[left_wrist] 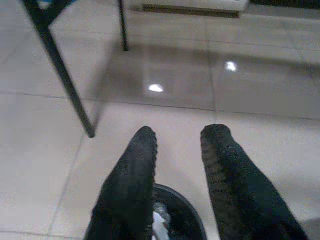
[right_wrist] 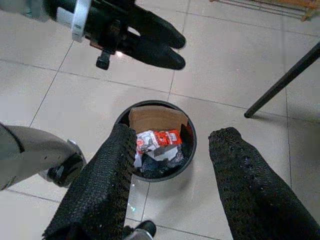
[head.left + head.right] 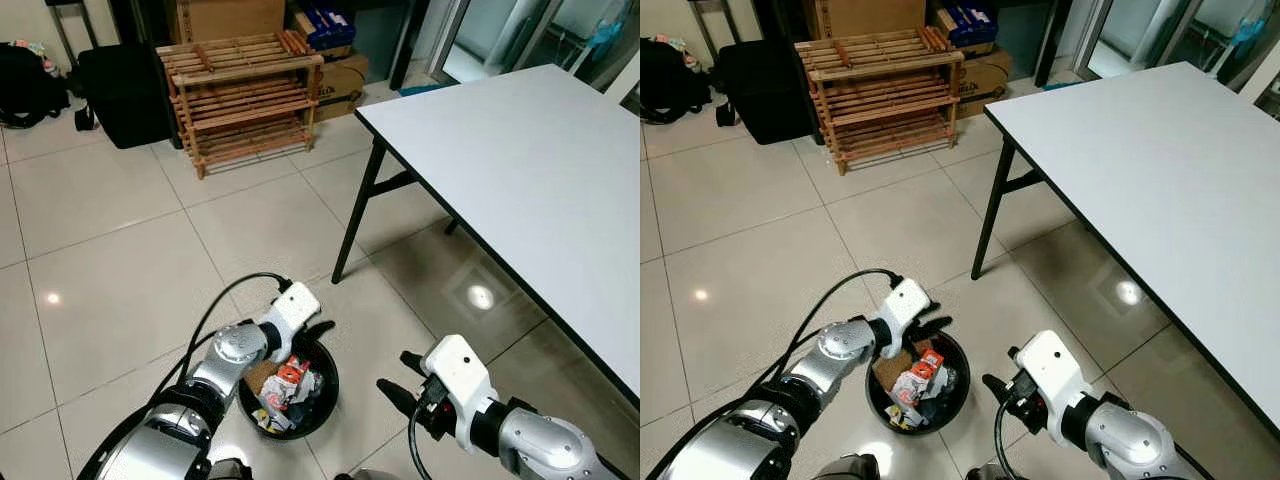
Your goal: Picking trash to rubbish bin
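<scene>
Trash (image 3: pixel 290 385) lay in a small round black rubbish bin (image 3: pixel 327 402) on the tiled floor (image 3: pixel 120 280), just in front of the robot and between its two arms. A brown piece of cardboard (image 2: pixel 156 120) stood against the bin's inner wall, with a red-and-white wrapper (image 2: pixel 159 139) and pale crumpled scraps beside it on top of the heap. The left gripper (image 3: pixel 318 331) hung over the bin's far rim, its fingers (image 1: pixel 135 165) a little apart and holding nothing. The right gripper (image 3: pixel 404 380) was just beside the bin on the robot's right, high over the floor, its fingers (image 2: pixel 112 175) spread wide and empty; from its wrist camera the bin showed between them. A white surface (image 3: pixel 520 170) on black legs (image 3: pixel 358 205) stood to the right, one leg planted on the tiles near the bin. Farther back, a slatted wooden rack (image 3: pixel 245 95) stood against the wall, with a black suitcase (image 3: pixel 125 95) to its left, cardboard boxes (image 3: pixel 340 80) behind it to the right, and a dark bag (image 3: pixel 30 85) at the far left.
</scene>
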`<state>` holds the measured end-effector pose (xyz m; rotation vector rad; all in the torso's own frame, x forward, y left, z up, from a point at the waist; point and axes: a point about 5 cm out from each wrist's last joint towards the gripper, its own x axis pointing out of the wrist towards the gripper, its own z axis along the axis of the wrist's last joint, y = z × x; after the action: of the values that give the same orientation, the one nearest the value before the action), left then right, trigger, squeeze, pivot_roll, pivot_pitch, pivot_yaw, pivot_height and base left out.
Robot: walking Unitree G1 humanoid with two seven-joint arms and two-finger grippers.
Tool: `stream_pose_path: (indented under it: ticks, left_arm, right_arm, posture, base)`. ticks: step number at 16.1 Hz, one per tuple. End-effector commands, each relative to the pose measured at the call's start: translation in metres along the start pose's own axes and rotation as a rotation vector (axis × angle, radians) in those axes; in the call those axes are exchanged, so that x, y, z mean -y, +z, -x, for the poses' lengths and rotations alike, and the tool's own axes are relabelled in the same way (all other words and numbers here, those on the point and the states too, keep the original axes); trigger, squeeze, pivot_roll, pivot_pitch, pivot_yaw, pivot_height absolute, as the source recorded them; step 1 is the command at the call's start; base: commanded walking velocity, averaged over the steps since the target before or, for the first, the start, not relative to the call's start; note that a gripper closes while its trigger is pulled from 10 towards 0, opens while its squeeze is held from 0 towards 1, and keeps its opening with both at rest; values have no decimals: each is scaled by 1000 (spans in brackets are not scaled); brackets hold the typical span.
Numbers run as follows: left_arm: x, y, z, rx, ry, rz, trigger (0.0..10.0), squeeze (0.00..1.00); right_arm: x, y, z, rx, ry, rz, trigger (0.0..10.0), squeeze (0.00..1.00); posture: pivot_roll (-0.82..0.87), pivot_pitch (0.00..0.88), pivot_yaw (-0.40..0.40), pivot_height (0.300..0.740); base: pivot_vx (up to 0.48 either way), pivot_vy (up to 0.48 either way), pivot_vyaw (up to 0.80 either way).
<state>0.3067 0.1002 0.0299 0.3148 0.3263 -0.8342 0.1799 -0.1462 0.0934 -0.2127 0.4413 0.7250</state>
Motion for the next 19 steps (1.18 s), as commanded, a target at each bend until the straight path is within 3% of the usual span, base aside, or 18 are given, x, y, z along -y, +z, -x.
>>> stream_pose_path:
  ticks: [1, 2, 3, 4, 6, 8, 11, 13, 14, 19]
  left_arm:
    - [4, -13, 5, -1, 67, 77, 10000, 431]
    - [6, -21, 8, -10, 105, 145, 10000, 0]
    - [22, -53, 22, -46, 202, 290, 10000, 0]
    - [28, -62, 27, -67, 222, 298, 10000, 0]
    - [64, -102, 47, -184, 233, 333, 10000, 0]
    - [78, -123, 59, -312, 253, 369, 10000, 0]
    - [84, -141, 73, -406, 299, 464, 10000, 0]
    - [85, -150, 80, -466, 318, 516, 10000, 0]
    - [82, -150, 80, -471, 346, 544, 10000, 0]
    - [81, -147, 76, -479, 339, 529, 10000, 0]
  right_arm:
    - [6, -5, -1, -23, -69, -2, 10000, 0]
    - [10, -10, -4, -32, -121, -27, 10000, 0]
    - [28, -31, -15, -57, -330, -151, 10000, 0]
    - [30, -37, -18, -62, -366, -188, 10000, 0]
    - [35, -80, -37, -192, -472, -328, 10000, 0]
    - [28, -119, -45, -303, -517, -480, 10000, 0]
    - [9, -165, -45, -479, -575, -618, 10000, 0]
    - [-4, -185, -44, -558, -602, -714, 10000, 0]
    - [-7, -190, -43, -586, -616, -733, 10000, 0]
    - [-12, -198, -42, -625, -650, -787, 10000, 0]
  posture:
    - [-173, 135, -90, 740]
    - [-155, 124, -86, 740]
    - [-118, 105, -83, 740]
    - [-106, 97, -81, 740]
    - [-67, 55, -64, 740]
    - [-40, 22, -54, 740]
    - [-16, 0, -49, 740]
    - [-2, 0, -45, 740]
    - [-1, 0, -41, 740]
    - [-15, 0, -30, 740]
  base:
    - [0, 0, 0]
    - [0, 0, 0]
    - [0, 0, 0]
    - [0, 0, 0]
    - [0, 0, 0]
    - [0, 0, -613]
    - [0, 0, -800]
    - [0, 0, -800]
    - [0, 0, -800]
    - [0, 0, -800]
